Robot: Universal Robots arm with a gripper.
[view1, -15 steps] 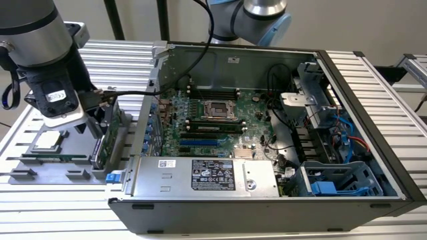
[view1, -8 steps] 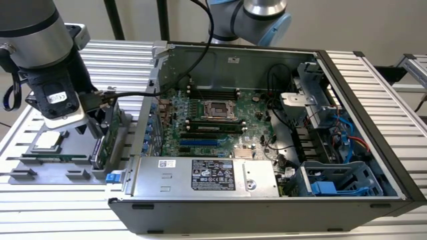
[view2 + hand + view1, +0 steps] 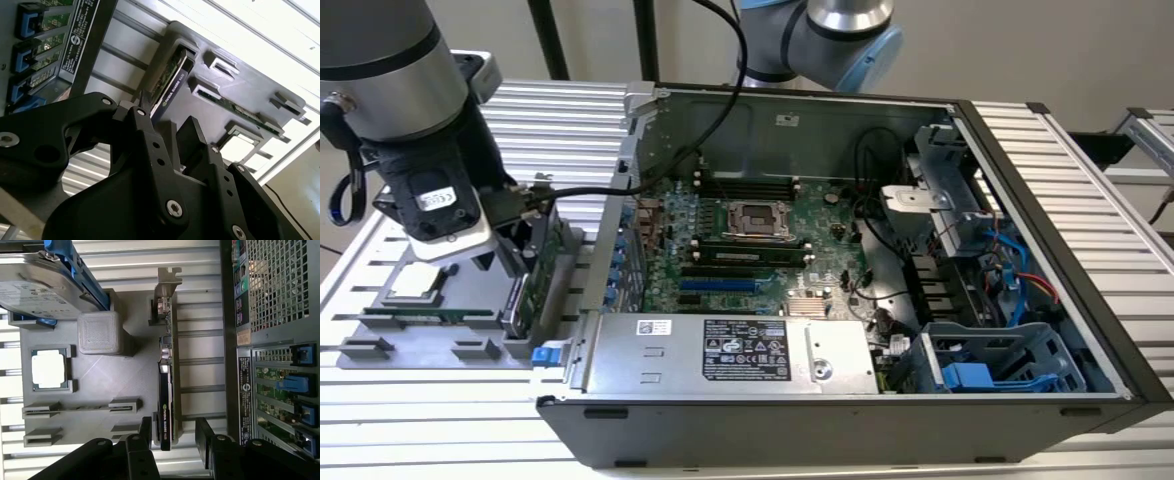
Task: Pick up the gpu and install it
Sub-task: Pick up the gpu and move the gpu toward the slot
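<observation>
black gripper (image 3: 174, 424) fingers (image 3: 205, 435) sit closest to the lens in both wrist views. the jaws are apart, one finger on each side of the gpu (image 3: 166, 385). in the first wrist view the finger on the case side stands clear of the card, with bare slats showing between. the other finger is just beside the card's dark face, and i cannot tell whether it touches.

the gpu stands on its long edge in a slot along the edge of the grey holder (image 3: 100, 385) that faces the computer case (image 3: 827, 440). its silver end bracket (image 3: 167, 280) is at the end away from the gripper.

on the same holder, the hard drive (image 3: 40, 280) with its blue frame leans at a corner out past the bracket end. a square processor chip (image 3: 48, 369) lies flat in a pocket near the opposite edge, and a thin memory stick (image 3: 75, 409) stands in a slot just beside it.

holder and open case rest side by side on the slatted metal table (image 3: 1067, 150), the holder at the exterior view's left, with the arm (image 3: 400, 70) standing over it.
</observation>
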